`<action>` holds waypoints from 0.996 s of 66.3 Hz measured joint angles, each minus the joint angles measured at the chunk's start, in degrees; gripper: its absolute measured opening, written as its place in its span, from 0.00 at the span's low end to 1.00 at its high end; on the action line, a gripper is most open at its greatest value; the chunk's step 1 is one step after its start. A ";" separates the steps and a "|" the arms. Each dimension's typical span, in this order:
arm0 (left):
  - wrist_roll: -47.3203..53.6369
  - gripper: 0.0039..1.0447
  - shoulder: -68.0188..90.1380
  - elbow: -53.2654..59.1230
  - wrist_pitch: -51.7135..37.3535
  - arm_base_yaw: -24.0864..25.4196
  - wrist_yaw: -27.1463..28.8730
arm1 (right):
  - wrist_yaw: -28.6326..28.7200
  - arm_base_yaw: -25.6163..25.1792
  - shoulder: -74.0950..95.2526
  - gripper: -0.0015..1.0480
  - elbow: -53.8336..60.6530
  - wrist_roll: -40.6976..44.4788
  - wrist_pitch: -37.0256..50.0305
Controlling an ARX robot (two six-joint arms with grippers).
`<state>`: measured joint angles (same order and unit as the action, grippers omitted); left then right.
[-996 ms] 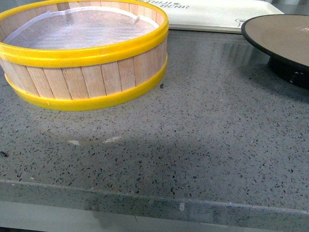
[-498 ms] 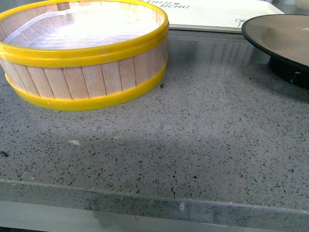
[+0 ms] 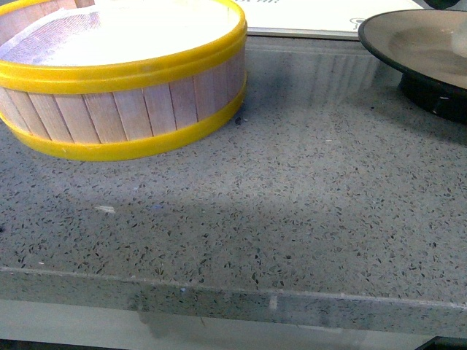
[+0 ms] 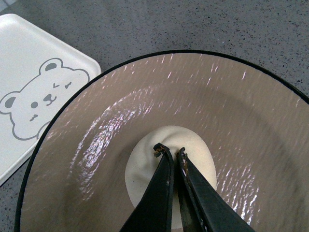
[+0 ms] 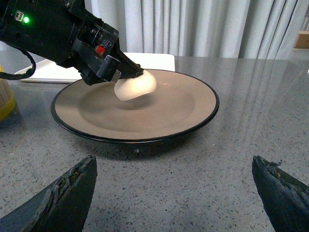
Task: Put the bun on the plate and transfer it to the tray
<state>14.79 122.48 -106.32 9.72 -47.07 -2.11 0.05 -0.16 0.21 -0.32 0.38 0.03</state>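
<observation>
The cream-white bun (image 4: 145, 166) hangs pinched in my left gripper (image 4: 169, 152), whose fingers are shut on it low over the middle of the plate (image 4: 241, 106). From the right wrist view the bun (image 5: 137, 86) sits at the tip of the black left arm, over the tan plate (image 5: 183, 111) with its black rim. My right gripper (image 5: 174, 162) stands open near the table top, short of the plate, with nothing between its fingers. The cream tray (image 4: 29, 63) with the bear drawing lies right beside the plate. Parts of the grippers show at the right edge of the front view.
A wooden steamer basket (image 3: 124, 109) with yellow rims stands at the back left of the grey speckled counter (image 3: 292, 197). The tray (image 3: 306, 14) and plate (image 3: 416, 44) are at the back right. The counter's front edge (image 3: 233, 299) runs across near me.
The front view has shifted a little: the basket, tray and plate now sit higher and further left in the picture. Black arm parts now appear in that view at the right edge.
</observation>
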 joint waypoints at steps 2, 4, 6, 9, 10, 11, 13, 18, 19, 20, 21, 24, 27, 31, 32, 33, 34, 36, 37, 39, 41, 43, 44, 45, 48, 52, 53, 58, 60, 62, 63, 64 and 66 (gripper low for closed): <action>0.04 0.03 0.04 0.00 0.00 0.00 0.02 | 0.00 0.00 0.00 0.91 0.00 0.00 0.00; 0.15 0.03 0.04 0.00 0.00 0.02 0.02 | 0.00 0.00 0.00 0.91 0.00 0.00 0.00; 0.15 0.03 0.04 0.00 0.00 0.02 0.00 | 0.02 0.00 0.00 0.91 0.00 0.00 0.00; 0.44 0.03 0.04 0.07 -0.20 0.00 0.22 | 0.02 0.00 0.00 0.91 0.00 0.00 0.00; 0.46 0.03 0.04 0.15 -0.39 0.00 0.22 | 0.02 0.00 0.00 0.91 0.00 0.00 0.00; 0.55 0.03 0.04 0.17 -0.50 -0.02 0.22 | 0.02 0.00 0.00 0.91 0.00 0.00 0.00; 0.79 0.03 0.04 0.31 -0.79 -0.07 0.28 | 0.02 0.00 0.00 0.91 0.00 0.00 0.00; 1.81 0.03 0.04 0.70 -1.16 -0.24 0.44 | 0.00 0.00 0.00 0.91 0.00 0.00 0.00; 1.92 0.03 0.04 0.77 -1.16 -0.26 0.42 | 0.00 0.00 0.00 0.91 0.00 0.00 0.00; 1.99 0.03 0.04 0.81 -1.16 -0.31 0.39 | 0.00 0.00 0.00 0.91 0.00 0.00 0.00; 2.16 0.03 0.04 0.92 -1.16 -0.35 0.42 | 0.00 0.00 0.00 0.91 0.00 0.00 0.00; 2.58 0.03 0.04 1.07 -1.16 -0.46 0.44 | 0.00 0.00 0.00 0.91 0.00 0.00 0.00; 3.19 0.03 0.04 1.27 -0.81 -0.63 0.35 | 0.02 0.00 0.00 0.91 0.00 0.00 0.00; 4.28 0.03 0.04 1.44 -0.37 -0.76 0.35 | 0.02 0.00 0.00 0.91 0.00 0.00 0.00; 4.42 0.03 0.04 1.44 -0.22 -0.79 0.37 | 0.02 0.00 0.00 0.91 0.00 0.00 0.00; 4.57 0.03 0.04 1.49 -0.15 -0.83 0.37 | 0.02 0.00 0.00 0.91 0.00 0.00 0.00; 4.59 0.04 0.04 1.49 -0.04 -0.85 0.37 | 0.00 0.00 0.00 0.91 0.00 0.00 0.00; 4.68 0.09 0.04 1.49 0.15 -0.85 0.33 | 0.00 0.00 0.00 0.91 0.00 0.00 0.00; 4.68 0.11 0.04 1.49 0.20 -0.85 0.33 | 0.00 0.00 0.00 0.91 0.00 0.00 0.00; 4.66 0.16 0.04 1.49 0.24 -0.87 0.33 | 0.00 0.00 0.00 0.91 0.00 0.00 0.00; 4.66 0.19 0.04 1.49 0.28 -0.87 0.33 | 0.00 0.00 0.00 0.91 0.00 0.00 0.00; 4.63 0.24 0.04 1.49 0.33 -0.87 0.31 | 0.00 0.00 0.00 0.91 0.00 0.00 0.00; 4.63 0.26 0.04 1.49 0.33 -0.87 0.28 | 0.00 0.00 0.00 0.91 0.00 0.00 0.00; 4.63 0.29 0.04 1.46 0.37 -0.87 0.24 | 0.00 0.00 0.00 0.91 0.00 0.00 0.00; 4.63 0.40 0.04 1.33 0.57 -0.87 0.17 | 0.02 0.00 0.00 0.91 0.00 0.00 0.00; 4.52 0.50 0.04 1.03 0.90 -0.87 0.00 | 0.02 0.00 0.00 0.91 0.00 0.00 0.00; 4.48 0.52 0.04 0.98 0.92 -0.87 -0.02 | 0.02 0.00 0.00 0.91 0.00 0.00 0.00; 4.04 0.61 0.02 0.44 1.20 -0.85 -0.04 | 0.02 0.00 0.00 0.91 0.00 0.00 0.00; 3.74 0.67 0.02 0.04 1.27 -0.81 -0.20 | 0.02 0.00 0.00 0.91 0.00 0.00 0.00; 3.39 0.72 0.02 -0.35 1.36 -0.70 -0.48 | 0.02 0.00 0.00 0.91 0.00 0.00 0.00; 3.26 0.74 0.02 -0.50 1.42 -0.68 -0.48 | 0.02 0.00 0.00 0.91 0.00 0.00 0.00; 3.17 0.76 0.02 -0.66 1.46 -0.63 -0.48 | 0.02 0.00 0.00 0.91 0.00 0.00 0.00; 2.86 0.81 -0.02 -1.07 1.53 -0.50 -0.55 | 0.00 0.00 0.00 0.91 0.00 0.00 0.00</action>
<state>17.65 122.45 -107.39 11.25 -47.57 -2.66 0.05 -0.16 0.21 -0.32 0.38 0.03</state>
